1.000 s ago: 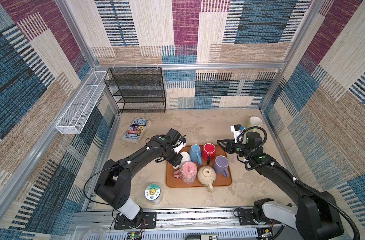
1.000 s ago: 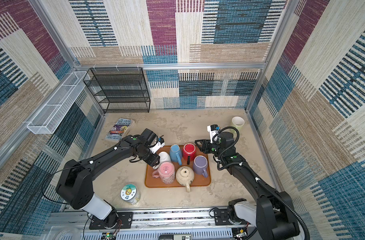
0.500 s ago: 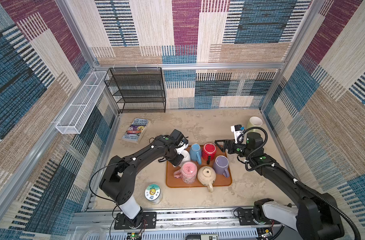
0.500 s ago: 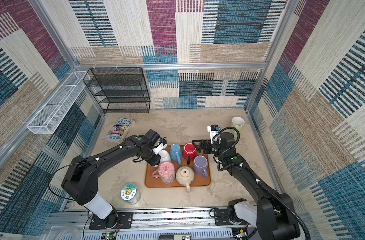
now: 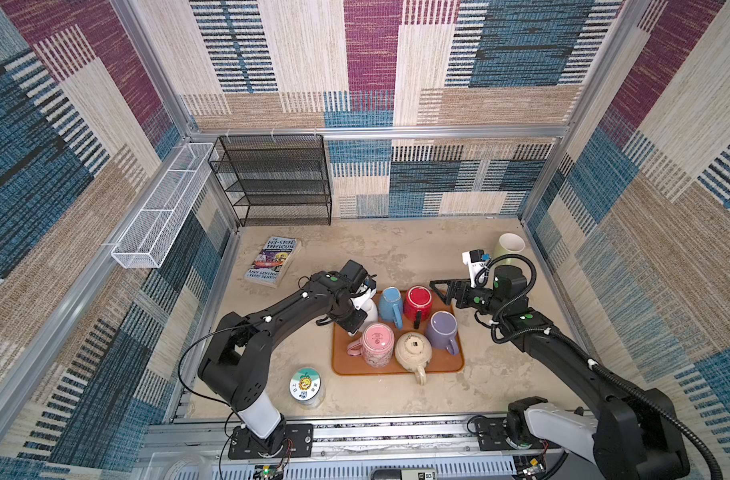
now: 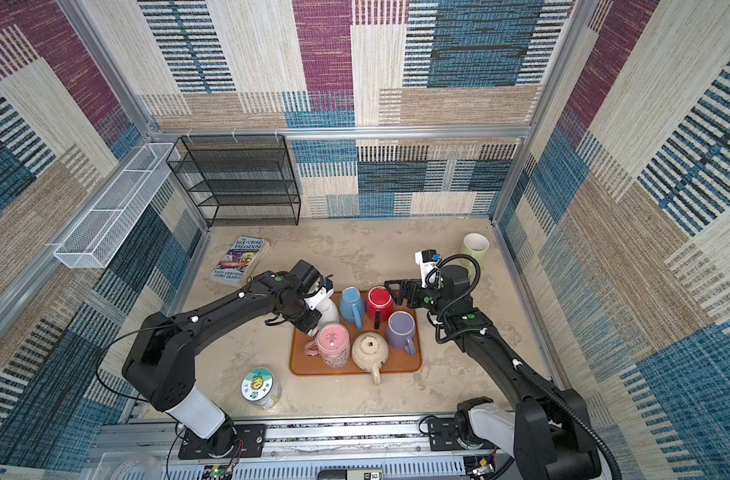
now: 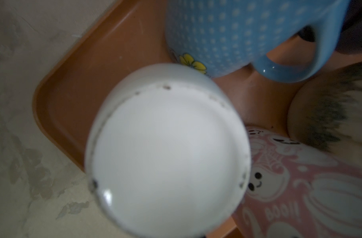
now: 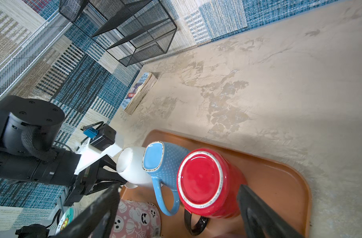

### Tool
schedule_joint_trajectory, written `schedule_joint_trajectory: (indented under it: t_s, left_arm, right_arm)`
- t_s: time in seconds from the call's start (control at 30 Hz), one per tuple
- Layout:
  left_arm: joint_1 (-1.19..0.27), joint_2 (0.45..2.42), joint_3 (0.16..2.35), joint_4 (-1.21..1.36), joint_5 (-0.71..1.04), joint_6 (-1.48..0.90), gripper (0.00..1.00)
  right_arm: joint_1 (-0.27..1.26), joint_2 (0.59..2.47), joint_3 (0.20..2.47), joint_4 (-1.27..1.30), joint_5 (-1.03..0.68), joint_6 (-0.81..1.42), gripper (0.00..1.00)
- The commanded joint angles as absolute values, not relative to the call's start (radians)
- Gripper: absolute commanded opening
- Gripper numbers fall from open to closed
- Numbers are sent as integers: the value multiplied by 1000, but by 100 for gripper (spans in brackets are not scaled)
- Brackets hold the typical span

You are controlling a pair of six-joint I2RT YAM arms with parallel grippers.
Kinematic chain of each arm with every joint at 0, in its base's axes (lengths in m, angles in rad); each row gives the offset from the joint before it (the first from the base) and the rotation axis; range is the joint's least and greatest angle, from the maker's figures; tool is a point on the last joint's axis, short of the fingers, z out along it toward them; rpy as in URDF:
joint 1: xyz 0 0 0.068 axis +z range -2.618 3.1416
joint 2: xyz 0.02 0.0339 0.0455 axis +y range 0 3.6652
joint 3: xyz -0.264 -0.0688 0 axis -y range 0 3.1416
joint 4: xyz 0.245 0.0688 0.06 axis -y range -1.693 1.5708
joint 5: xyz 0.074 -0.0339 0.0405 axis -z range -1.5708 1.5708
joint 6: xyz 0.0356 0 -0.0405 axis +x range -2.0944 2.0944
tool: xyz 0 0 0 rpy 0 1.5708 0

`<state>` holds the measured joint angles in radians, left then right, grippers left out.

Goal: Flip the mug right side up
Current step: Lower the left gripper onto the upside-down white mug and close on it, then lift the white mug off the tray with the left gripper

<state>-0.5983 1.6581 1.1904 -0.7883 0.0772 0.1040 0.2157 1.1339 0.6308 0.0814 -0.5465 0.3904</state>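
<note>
Grip on: your left gripper [image 8: 118, 178] pinches white mug [image 7: 167, 148] low on side, probably so wrist can roll it over. Mug sits base-up in tray [image 7: 73, 82] corner beside blue mug [image 7: 217, 35]. Your right gripper [image 5: 440, 291] gapes empty near red mug [image 5: 417, 300].

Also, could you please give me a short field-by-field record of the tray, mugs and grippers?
tray: orange, six mugs on it
mugs: white mug, blue mug, red mug, purple mug, pink mug, cream mug; all bottom up
left gripper: closed at the white mug's handle
right gripper: open, beside the red mug
task state: no tray mug upright
</note>
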Motion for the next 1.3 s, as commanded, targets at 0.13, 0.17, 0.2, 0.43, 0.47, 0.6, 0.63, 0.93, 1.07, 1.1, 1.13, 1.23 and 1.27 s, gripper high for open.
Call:
schedule_joint_trajectory:
  t_s: [0.13,0.17,0.2,0.43,0.47,0.6,0.63,0.93,1.07,1.1,1.13,1.23,1.27]
  left_arm:
    - [-600,1645,1187,-781,66,113,10]
    - [-600,1642,1186,-782,65,113,9]
    - [-600,1640,1186,-781,64,114,8]
    - [-601,1630,1183,-782,64,111,0]
    - [-601,1630,1183,-782,66,113,0]
    - [-601,1613,1176,-783,69,109,0]
    - [-601,1604,1171,-782,69,105,0]
    - [-601,1555,1162,-783,81,79,0]
    - [-601,1527,1160,-786,84,78,0]
    - [-601,1521,1160,-786,82,77,0]
    - [-601,1516,1161,-786,79,78,0]
    - [-599,1505,1158,-788,77,80,0]
    - [-601,1506,1158,-788,77,82,0]
  right_arm:
    - [218,1135,631,111,-555,387,92]
    - [217,1137,632,112,-555,387,91]
    - [217,1140,634,112,-557,388,91]
    - [218,1140,634,111,-559,387,91]
    - [217,1140,632,113,-561,387,91]
    - [218,1148,630,116,-577,391,91]
    - [218,1147,626,119,-576,394,91]
    - [218,1151,632,115,-577,388,91]
    - [218,1153,640,113,-575,383,91]
    - [217,1155,643,111,-576,383,91]
    - [218,1159,646,110,-578,384,91]
    - [218,1164,650,112,-591,388,91]
    - [218,1166,651,113,-596,390,91]
